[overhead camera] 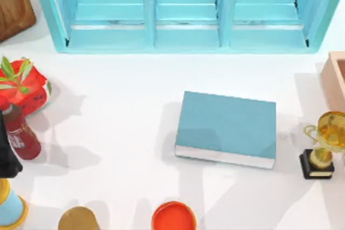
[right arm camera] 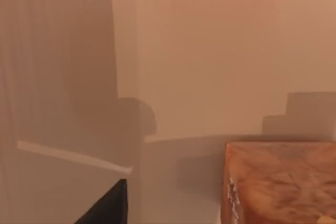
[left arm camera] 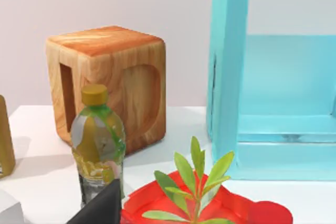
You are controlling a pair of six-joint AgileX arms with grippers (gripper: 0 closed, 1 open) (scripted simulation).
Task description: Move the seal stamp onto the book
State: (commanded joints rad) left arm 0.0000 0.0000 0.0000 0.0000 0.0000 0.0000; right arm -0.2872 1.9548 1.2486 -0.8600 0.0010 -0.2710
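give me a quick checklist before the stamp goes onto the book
1. Book lies flat near mid-table: ok.
2. Book's teal cover is free of other things: ok.
3. Seal stamp located: cannot tell; the amber-brown block close in the right wrist view may be it.
4. Secure hold on that block: cannot tell.
5. Gold trophy stands apart from the book, off its right edge: ok, but probably worth minding on the approach.
6. Left arm sits at the table's left edge by the dark red bottle, far from the book: ok.
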